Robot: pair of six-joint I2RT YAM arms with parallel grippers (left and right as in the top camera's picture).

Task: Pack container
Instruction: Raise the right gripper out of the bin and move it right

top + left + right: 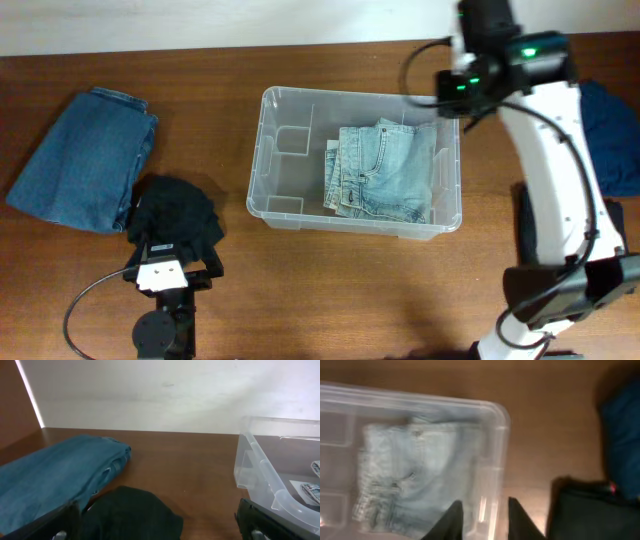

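Note:
The clear plastic container stands mid-table, with pale blue folded jeans lying in its right half. My right gripper hovers above the container's right wall, fingers a little apart with nothing between them; the pale jeans lie below to the left. In the overhead view its fingers are hidden under the right arm. My left gripper stands wide open at the near edge of a black garment, which lies on the table below and beyond its empty fingers.
Folded darker blue jeans lie at the far left beside the black garment. A dark blue garment and a second black one lie right of the container. A white wall backs the table.

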